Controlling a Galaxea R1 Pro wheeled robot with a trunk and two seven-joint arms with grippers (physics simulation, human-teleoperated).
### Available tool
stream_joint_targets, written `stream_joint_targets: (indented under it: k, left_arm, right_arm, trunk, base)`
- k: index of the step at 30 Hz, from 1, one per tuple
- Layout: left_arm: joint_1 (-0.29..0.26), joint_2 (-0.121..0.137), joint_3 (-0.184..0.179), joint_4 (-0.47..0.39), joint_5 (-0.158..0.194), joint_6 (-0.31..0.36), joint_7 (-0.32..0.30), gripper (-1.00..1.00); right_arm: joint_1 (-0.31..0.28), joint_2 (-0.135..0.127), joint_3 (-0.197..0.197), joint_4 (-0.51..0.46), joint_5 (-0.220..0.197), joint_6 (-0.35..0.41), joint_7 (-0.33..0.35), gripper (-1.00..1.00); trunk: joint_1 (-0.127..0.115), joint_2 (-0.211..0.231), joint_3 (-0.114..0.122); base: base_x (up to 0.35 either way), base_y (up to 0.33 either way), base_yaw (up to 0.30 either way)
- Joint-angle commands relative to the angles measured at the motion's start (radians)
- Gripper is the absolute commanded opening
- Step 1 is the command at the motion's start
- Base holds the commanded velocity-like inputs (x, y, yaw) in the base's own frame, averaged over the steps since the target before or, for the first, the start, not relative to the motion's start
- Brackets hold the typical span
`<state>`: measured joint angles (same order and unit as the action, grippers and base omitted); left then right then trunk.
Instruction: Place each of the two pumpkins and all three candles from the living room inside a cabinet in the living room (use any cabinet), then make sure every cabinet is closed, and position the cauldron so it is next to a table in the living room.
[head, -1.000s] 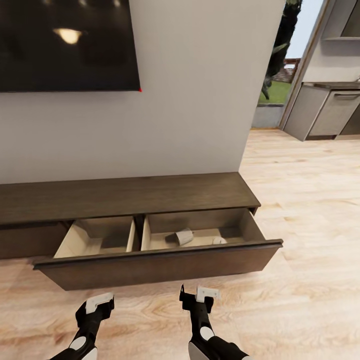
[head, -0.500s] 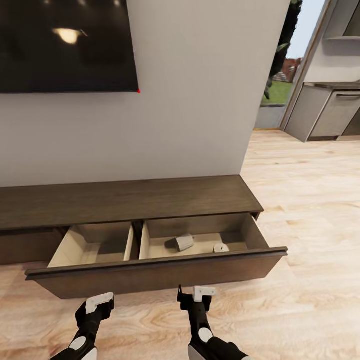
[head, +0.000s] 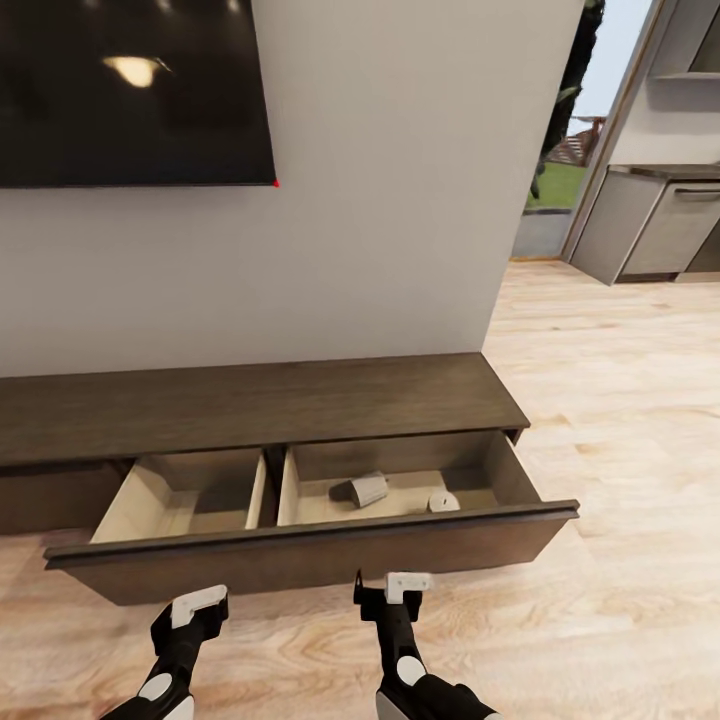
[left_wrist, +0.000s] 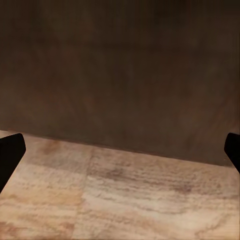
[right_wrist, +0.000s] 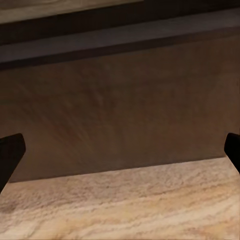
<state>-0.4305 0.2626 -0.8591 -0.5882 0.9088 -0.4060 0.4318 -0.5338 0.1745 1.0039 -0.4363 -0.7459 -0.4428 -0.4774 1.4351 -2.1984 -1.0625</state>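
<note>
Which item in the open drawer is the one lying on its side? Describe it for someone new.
Below the wall TV runs a long dark-brown cabinet with one wide drawer pulled out. In its right compartment lies a pale, stubby candle, tipped on its side near the middle. The other candle there is further right, by the drawer front.

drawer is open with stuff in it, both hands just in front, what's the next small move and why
Probably push the right hand forward onto the long dark-brown wood-grain drawer front to begin closing it. The drawer stands pulled out from the low cabinet, two pale candles lie in its right compartment, and both hands, the left hand too, look open and empty.
</note>
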Motion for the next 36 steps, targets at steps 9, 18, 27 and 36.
stream_joint_targets:
  k: [9,18,27,36]
  left_arm:
    - [-0.001,0.001,-0.009,-0.001,0.007,-0.005,0.007,1.0]
    - [-0.001,-0.008,-0.009,0.021,0.004,-0.005,0.007,1.0]
    - [-0.002,-0.021,-0.009,0.046,0.001,-0.005,0.007,1.0]
    - [-0.002,-0.022,-0.009,0.047,-0.001,-0.005,0.007,1.0]
  right_arm:
    - [-0.002,0.0,0.009,0.001,-0.008,-0.005,-0.006,1.0]
    - [-0.002,0.0,0.008,0.001,-0.008,-0.005,-0.006,1.0]
    - [-0.002,0.0,0.009,0.001,-0.008,-0.005,-0.006,1.0]
    - [-0.002,0.0,0.009,0.001,-0.008,-0.005,-0.006,1.0]
  trunk:
    - [0.0,0.0,-0.001]
    - [0.0,0.0,-0.001]
    - [0.0,0.0,-0.001]
    - [0.0,0.0,-0.001]
  base:
    - [0.056,0.0,0.0]
    - [0.075,0.0,0.0]
    - [0.158,0.0,0.0]
    - [0.163,0.0,0.0]
